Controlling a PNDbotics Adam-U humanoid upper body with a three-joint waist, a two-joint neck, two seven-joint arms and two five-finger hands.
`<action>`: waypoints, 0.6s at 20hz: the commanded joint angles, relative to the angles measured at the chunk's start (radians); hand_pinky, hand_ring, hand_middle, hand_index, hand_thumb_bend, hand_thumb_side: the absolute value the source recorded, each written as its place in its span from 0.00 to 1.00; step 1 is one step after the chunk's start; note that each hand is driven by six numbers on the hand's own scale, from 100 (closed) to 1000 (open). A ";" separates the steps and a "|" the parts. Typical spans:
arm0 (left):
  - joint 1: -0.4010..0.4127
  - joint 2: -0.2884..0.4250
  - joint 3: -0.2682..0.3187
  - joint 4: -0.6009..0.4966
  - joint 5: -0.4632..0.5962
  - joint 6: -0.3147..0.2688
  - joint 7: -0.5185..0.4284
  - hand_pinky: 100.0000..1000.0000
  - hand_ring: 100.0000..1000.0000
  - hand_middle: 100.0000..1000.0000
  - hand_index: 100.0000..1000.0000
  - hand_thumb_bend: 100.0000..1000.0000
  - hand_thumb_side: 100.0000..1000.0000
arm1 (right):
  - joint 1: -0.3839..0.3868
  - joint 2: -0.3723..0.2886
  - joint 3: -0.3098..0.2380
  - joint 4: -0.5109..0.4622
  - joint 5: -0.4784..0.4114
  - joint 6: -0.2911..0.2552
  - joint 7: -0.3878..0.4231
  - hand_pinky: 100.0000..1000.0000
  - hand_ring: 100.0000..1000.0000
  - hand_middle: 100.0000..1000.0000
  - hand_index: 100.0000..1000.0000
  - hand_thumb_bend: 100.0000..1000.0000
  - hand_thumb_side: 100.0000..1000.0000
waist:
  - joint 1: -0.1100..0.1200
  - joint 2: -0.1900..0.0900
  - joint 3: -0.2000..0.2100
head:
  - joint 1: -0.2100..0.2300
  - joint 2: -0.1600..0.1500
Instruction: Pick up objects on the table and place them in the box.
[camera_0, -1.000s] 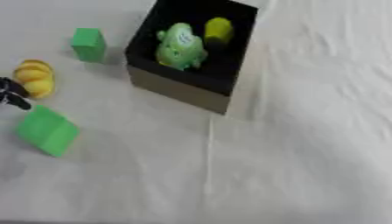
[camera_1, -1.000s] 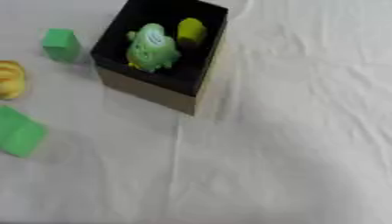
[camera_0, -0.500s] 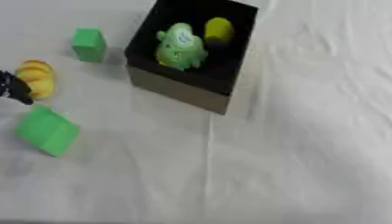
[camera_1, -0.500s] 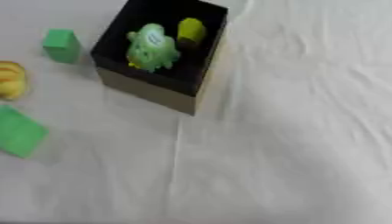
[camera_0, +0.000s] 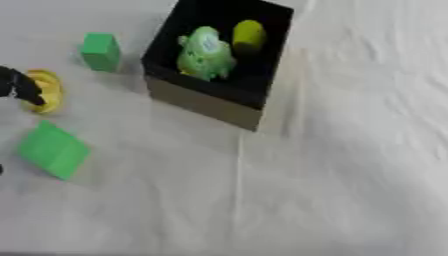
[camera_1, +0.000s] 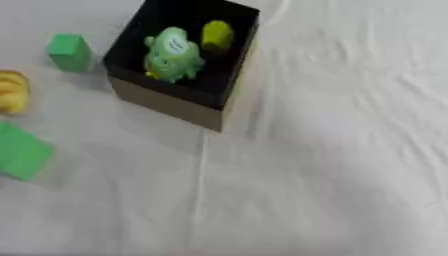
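A black box (camera_0: 206, 102) stands at the top centre, holding a green frog toy (camera_0: 205, 53) and a yellow rounded piece (camera_0: 248, 35). On the white cloth to its left lie a small green cube (camera_0: 101, 50), a yellow toy (camera_0: 48, 91) and a larger green block (camera_0: 53, 149). A black part of my left hand (camera_0: 19, 85) comes in at the left edge and overlaps the yellow toy's left side; whether it holds the toy is hidden. My right hand shows in neither view.
A white, wrinkled cloth (camera_1: 332, 165) covers the table. A long crease runs down from the box's front corner. Nothing stands on the cloth right of the box or in front of it.
My left hand has crept up and right along the left edge, from below the yellow toy to over its left side. The objects have stayed put.
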 joint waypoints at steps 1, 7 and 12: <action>-0.026 0.010 -0.002 0.007 0.006 0.001 -0.007 0.83 0.88 0.83 0.86 0.60 0.00 | -0.017 -0.017 -0.008 0.000 0.005 -0.004 0.002 0.89 0.89 0.75 0.82 0.06 0.31 | 0.012 -0.026 -0.001 | 0.002 -0.009; -0.055 -0.012 -0.024 0.026 0.009 -0.002 -0.018 0.83 0.88 0.82 0.85 0.59 0.00 | -0.015 -0.016 -0.009 -0.001 0.002 -0.005 0.000 0.89 0.89 0.75 0.82 0.05 0.31 | 0.011 -0.026 -0.002 | 0.002 -0.007; -0.068 -0.027 -0.043 0.049 0.002 -0.005 -0.028 0.81 0.87 0.80 0.82 0.59 0.00 | -0.017 -0.010 -0.007 -0.001 -0.001 -0.007 0.002 0.89 0.89 0.75 0.82 0.05 0.31 | 0.011 -0.025 -0.002 | 0.004 -0.004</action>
